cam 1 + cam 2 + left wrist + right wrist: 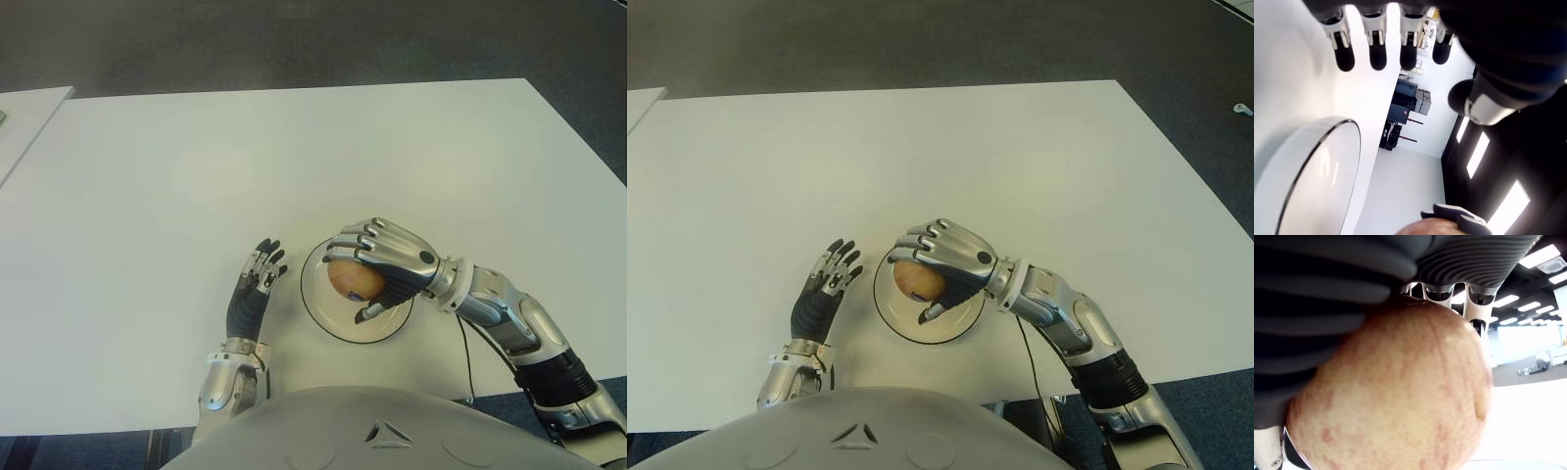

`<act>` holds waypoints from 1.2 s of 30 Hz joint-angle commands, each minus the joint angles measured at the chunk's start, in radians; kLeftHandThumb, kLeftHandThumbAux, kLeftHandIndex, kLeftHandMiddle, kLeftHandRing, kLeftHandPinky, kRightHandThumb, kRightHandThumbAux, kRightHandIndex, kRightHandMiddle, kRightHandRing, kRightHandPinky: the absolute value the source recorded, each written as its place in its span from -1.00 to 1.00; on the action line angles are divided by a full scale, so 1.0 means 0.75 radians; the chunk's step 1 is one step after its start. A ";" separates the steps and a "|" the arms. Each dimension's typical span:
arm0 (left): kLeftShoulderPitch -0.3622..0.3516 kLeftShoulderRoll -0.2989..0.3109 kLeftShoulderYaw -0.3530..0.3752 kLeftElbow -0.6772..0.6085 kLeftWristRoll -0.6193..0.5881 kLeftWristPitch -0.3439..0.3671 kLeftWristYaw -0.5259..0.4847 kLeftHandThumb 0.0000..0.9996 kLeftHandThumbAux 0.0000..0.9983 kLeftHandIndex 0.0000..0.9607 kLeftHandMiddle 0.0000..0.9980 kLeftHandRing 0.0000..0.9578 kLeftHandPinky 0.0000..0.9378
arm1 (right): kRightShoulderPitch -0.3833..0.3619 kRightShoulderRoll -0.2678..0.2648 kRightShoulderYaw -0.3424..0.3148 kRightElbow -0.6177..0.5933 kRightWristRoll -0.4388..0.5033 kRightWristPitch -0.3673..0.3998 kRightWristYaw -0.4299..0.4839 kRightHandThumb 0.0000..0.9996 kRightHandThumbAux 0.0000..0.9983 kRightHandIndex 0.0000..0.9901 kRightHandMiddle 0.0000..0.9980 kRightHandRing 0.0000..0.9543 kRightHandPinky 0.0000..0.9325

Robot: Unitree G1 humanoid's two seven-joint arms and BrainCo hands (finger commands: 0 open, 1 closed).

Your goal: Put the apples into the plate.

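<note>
Your right hand [377, 266] is clamped on the apple [354, 280] over the plate [323, 311], lower centre, poised to release it (left hand [253, 290] fingers spread, holding nothing, over the desk [196, 166] just left).

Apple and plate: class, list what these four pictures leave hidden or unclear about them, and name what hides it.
1. Whether the apple touches the plate: in both eye views the apple itself hides its underside.
2. The plate's far side: the right hand's fingers and the apple overlap it.
3. Right wrist view: the apple fills it; the plate barely shows.
4. Left wrist view: the apple is cut off by the edge. The left hand, beside the plate, holds nothing.
</note>
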 commanded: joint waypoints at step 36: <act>0.032 -0.003 -0.018 -0.036 0.011 0.028 -0.006 -0.58 0.05 -0.77 -0.78 -0.78 -0.70 | 0.019 0.043 0.023 0.088 -0.041 0.014 -0.019 0.38 0.44 -0.12 0.35 0.33 0.22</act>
